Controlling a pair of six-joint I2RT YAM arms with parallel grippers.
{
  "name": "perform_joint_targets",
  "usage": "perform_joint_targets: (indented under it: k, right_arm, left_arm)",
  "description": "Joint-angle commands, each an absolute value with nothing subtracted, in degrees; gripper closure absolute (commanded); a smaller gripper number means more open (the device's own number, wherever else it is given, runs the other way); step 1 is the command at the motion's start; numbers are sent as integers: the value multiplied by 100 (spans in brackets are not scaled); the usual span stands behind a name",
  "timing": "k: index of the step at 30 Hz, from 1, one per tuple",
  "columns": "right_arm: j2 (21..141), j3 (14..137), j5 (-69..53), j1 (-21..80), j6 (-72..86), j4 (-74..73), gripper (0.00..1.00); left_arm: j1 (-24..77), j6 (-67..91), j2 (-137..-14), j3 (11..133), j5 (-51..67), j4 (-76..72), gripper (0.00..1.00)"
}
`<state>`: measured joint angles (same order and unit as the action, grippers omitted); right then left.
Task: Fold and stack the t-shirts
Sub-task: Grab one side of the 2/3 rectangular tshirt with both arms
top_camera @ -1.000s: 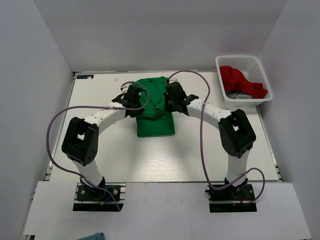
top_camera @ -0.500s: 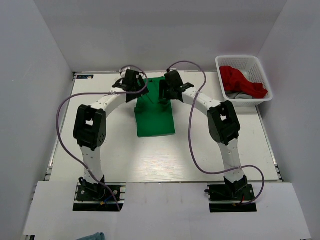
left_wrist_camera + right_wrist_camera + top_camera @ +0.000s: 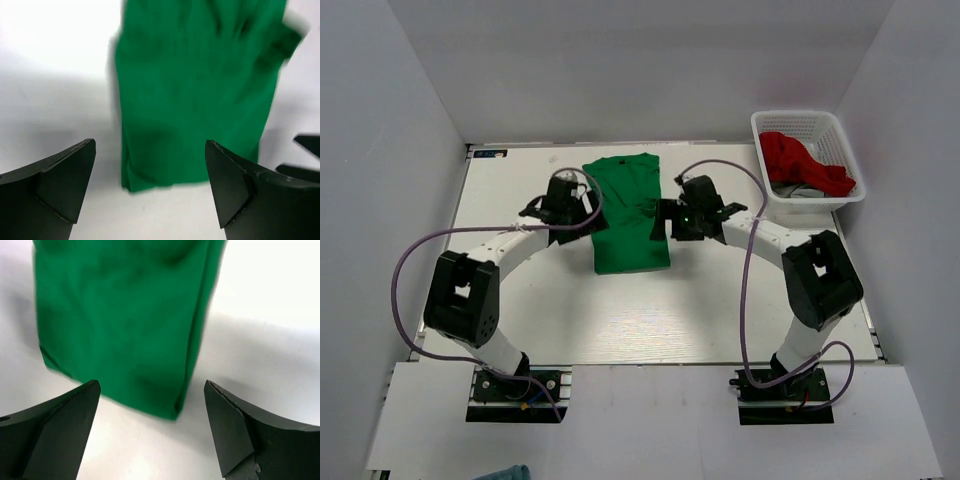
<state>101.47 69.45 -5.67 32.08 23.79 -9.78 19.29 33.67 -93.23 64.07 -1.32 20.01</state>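
Top view: bright green cotton t-shirt (image 3: 628,215) lies flat on the white table (image 3: 620,315) as a long folded strip, collar end away from the arm bases. Left gripper (image 3: 586,212) sits at the green shirt's left edge, right gripper (image 3: 663,221) at its right edge, both low over it about halfway along; from here I can't tell whether either touches the cloth. White slotted plastic basket (image 3: 760,150) stands right of the green shirt, well apart, with the red crumpled t-shirt (image 3: 802,160) inside on top of something grey (image 3: 798,190). Left wrist view: left gripper (image 3: 150,145) jaws wide apart, nothing held. The green shirt (image 3: 200,90) spreads ahead of the black fingers (image 3: 65,175), with its near hem and one corner between them. Picture is motion-blurred, so the creases are unclear. Right wrist view: right gripper (image 3: 151,385) jaws also wide apart and empty. The green shirt (image 3: 120,315) fills the upper left, its folded corner pointing down between the fingers (image 3: 235,425), bare table to the right of it.
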Motion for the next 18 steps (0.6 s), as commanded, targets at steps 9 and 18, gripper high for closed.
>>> perform_joint_targets:
  k: [9,18]
  right_arm:
    - [10010,5792,-1757,3190,2909,-158,10]
    - [10327,5599,-1854,3182,3261,-70,21]
  left_arm:
    - [2416,3683,-9000,4825,836,1617,8]
    - [2540,3797,-9325,4474,616,1565,54]
